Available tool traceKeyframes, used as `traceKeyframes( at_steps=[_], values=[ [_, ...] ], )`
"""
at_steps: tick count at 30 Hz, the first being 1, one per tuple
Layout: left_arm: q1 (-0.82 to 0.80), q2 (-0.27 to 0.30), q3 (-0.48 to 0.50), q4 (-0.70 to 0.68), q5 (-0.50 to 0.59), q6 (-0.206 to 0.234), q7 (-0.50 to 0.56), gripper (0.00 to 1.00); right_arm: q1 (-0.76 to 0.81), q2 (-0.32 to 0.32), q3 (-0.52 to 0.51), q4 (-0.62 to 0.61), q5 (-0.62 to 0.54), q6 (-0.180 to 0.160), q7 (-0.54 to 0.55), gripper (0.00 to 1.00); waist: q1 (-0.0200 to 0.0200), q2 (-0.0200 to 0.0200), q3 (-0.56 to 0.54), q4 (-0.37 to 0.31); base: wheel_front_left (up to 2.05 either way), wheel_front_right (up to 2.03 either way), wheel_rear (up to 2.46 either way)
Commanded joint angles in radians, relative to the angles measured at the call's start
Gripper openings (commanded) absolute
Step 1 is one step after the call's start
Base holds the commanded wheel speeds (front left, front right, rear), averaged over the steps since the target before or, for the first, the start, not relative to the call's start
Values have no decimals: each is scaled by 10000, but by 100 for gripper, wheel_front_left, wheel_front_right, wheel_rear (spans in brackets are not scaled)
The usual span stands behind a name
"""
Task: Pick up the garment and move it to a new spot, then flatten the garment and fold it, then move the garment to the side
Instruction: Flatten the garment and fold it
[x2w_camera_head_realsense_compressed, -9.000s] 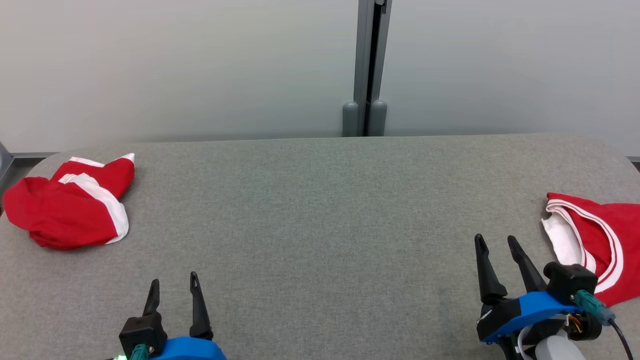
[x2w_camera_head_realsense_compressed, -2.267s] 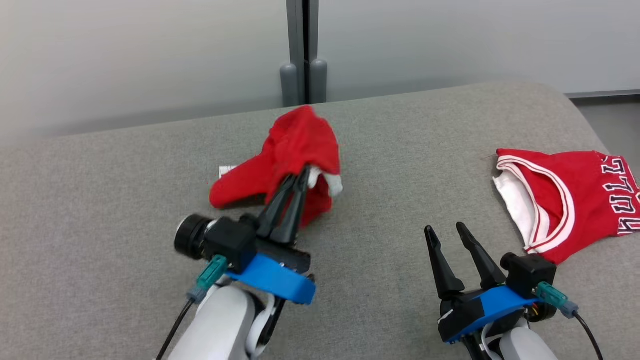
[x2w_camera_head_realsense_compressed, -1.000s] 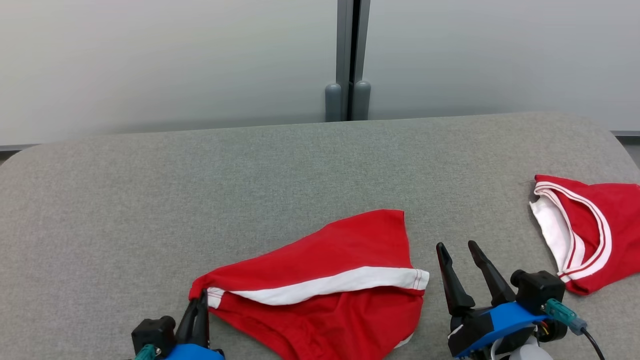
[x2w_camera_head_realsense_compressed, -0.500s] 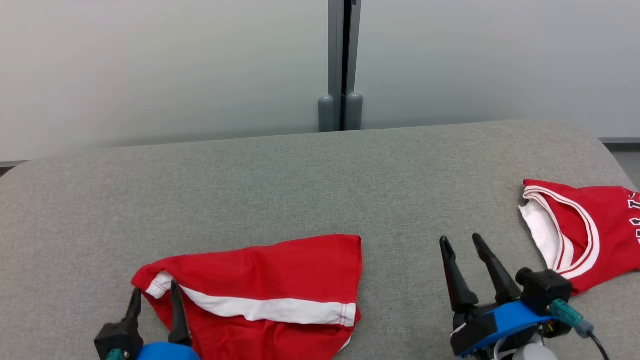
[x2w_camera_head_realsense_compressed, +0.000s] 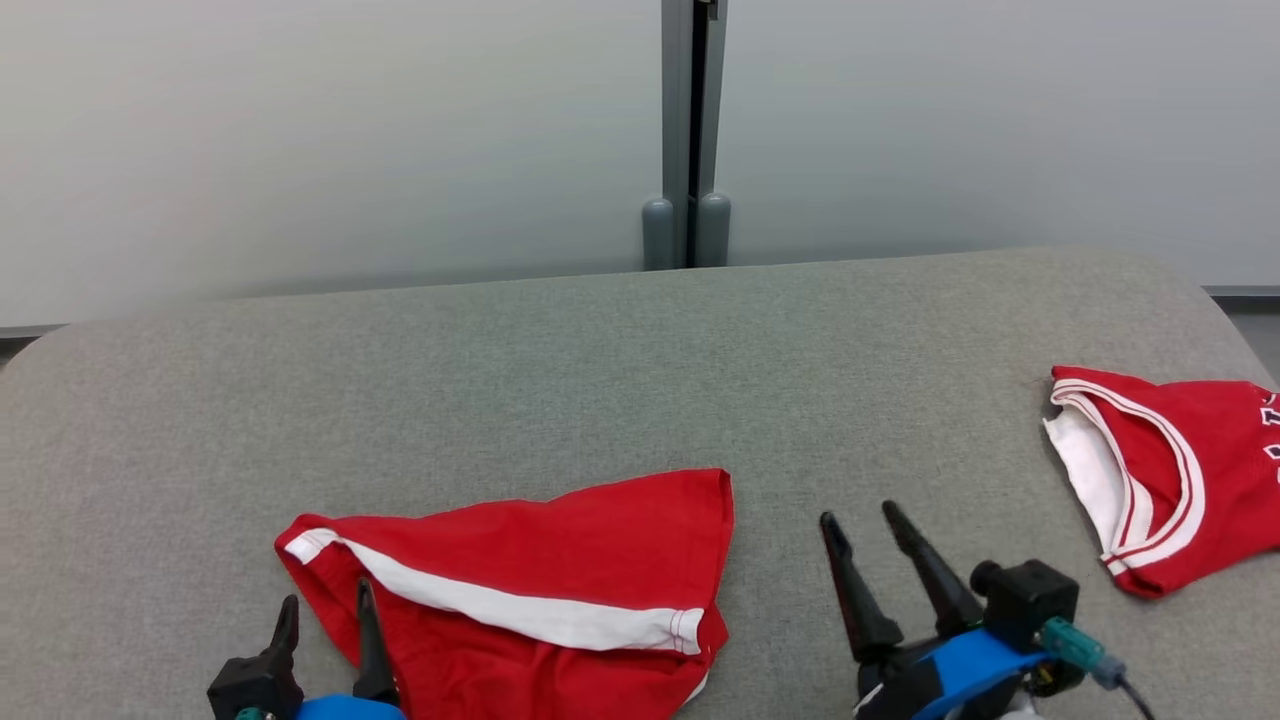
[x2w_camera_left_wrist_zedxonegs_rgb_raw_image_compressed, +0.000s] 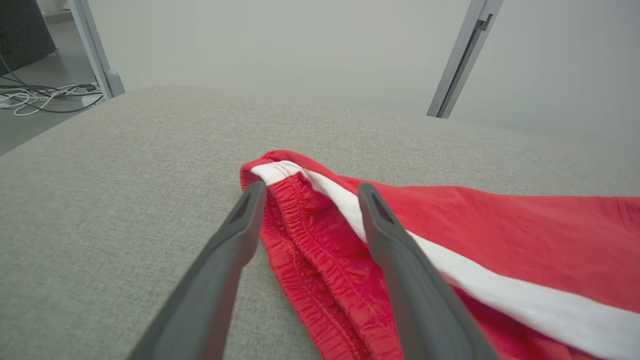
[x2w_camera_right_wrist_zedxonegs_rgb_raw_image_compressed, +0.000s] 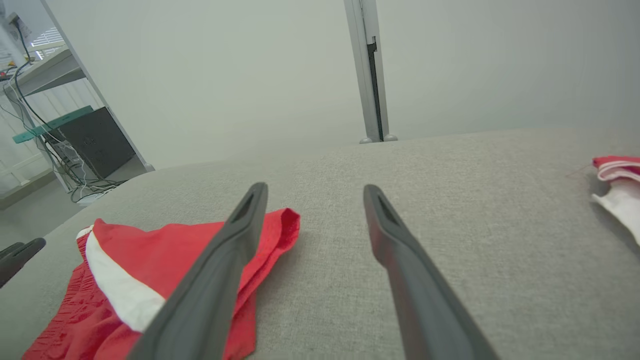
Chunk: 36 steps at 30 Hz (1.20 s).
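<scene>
**Left tool (x2w_camera_head_realsense_compressed: 326, 595) stands open over red shorts (x2w_camera_head_realsense_compressed: 560, 555)**

Both fingers (x2w_camera_left_wrist_zedxonegs_rgb_raw_image_compressed: 235, 240) straddle the waistband corner of the one pair, lying at the near edge of the grey tabletop (x2w_camera_head_realsense_compressed: 560, 360). Right tool (x2w_camera_head_realsense_compressed: 859, 514), open and empty, hovers just beside it; one red jersey (x2w_camera_head_realsense_compressed: 1190, 470) lies well apart.

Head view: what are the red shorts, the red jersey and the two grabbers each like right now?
red shorts: lying on the table, loosely spread, unfolded, not held.
red jersey: lying folded near the table's right end, untouched.
left gripper: open, fingers either side of the shorts' waistband.
right gripper: open, empty, above bare table.
</scene>
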Motion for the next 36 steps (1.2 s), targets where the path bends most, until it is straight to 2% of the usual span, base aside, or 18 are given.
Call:
traceKeyframes(
  at_steps=[1,3,7,12,17,18,19,20,30,36],
  values=[
    [77,-3,-134,-72,-41,17,-26,100,191,-26,383,117,282,3,-3,100,0,1,40,136,0,0,0],
    [19,0,-311,-117,-84,19,-26,100,206,-7,1216,370,634,3,-3,100,0,1,69,321,0,0,0],
    [-44,-4,-574,-291,-161,-13,-26,100,63,-49,2209,912,1251,2,-3,100,0,1,181,739,0,0,0],
    [-107,-3,-677,-539,-137,38,-26,100,-121,-40,2771,1463,1563,2,-5,100,0,1,408,1160,0,0,0],
    [-147,-7,-747,-662,-221,111,-26,100,-258,-38,2885,1583,1644,2,-3,100,0,1,571,1319,0,0,0],
    [-148,-5,-758,-679,-254,121,-26,100,-273,-40,2886,1585,1641,2,-3,64,0,1,598,1334,0,0,0],
    [-159,-5,-767,-693,-271,126,-26,100,-295,-40,2872,1589,1634,2,-3,38,0,1,623,1343,0,0,0],
    [-157,-5,-801,-721,-277,162,-26,100,-336,-43,2790,1618,1571,2,-3,0,0,1,639,1347,0,0,0],
    [-192,-4,-1052,-687,-464,169,-26,100,-663,-184,656,1972,760,2,-5,0,0,1,581,1030,0,0,0],
    [37,-4,-1088,-579,-564,69,-26,100,-399,-317,13,1944,269,2,-3,0,0,1,381,687,0,0,0]
  ],
)
